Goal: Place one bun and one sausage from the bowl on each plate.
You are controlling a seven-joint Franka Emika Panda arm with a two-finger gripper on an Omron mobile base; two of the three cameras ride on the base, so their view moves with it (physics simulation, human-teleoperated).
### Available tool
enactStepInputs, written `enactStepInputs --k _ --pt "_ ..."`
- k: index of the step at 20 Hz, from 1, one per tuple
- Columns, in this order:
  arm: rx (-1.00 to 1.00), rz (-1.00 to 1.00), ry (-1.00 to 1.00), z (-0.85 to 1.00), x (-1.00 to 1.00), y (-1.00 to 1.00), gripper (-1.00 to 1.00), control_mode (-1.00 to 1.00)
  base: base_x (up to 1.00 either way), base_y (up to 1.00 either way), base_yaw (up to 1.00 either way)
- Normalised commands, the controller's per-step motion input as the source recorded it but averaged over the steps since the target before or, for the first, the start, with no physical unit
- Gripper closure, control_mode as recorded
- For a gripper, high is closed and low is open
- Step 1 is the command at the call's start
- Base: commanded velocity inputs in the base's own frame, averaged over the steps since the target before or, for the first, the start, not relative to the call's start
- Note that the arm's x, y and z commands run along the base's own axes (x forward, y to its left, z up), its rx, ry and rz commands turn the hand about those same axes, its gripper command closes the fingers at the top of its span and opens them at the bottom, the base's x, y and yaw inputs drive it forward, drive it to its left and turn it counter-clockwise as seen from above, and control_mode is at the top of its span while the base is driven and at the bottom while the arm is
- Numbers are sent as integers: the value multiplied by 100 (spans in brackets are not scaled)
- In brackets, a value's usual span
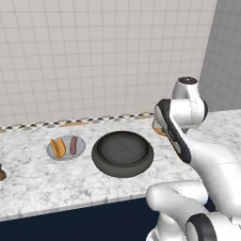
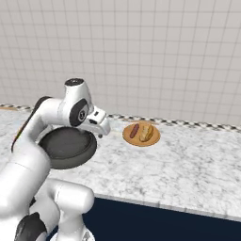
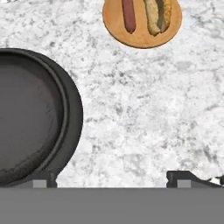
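Observation:
The dark bowl (image 1: 100, 161) (image 2: 88, 149) (image 3: 72, 109) stands in the middle of the counter with nothing inside. Left of it, the light grey plate (image 1: 81, 148) carries a bun (image 1: 58, 147) and a sausage (image 1: 73, 145). To the bowl's right, the orange-brown plate (image 2: 140, 141) (image 3: 140, 40) holds the other sausage (image 2: 135, 131) (image 3: 128, 15) and the other bun (image 2: 147, 132) (image 3: 158, 15). My gripper (image 2: 100, 133) (image 3: 113, 179) hovers open above bare counter between the bowl and the orange-brown plate, with nothing between its fingertips (image 3: 183, 177).
A small brown shaker (image 1: 2, 174) stands at the counter's far left edge. The tiled wall runs behind the counter, and the marble counter (image 2: 188, 164) stretches right of the orange-brown plate. The front edge drops to a dark blue cabinet.

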Motion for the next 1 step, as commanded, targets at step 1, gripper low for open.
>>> enactStepInputs --k 1 --pt "0 0 0 50 -100 7 -100 -100 0 0 0"
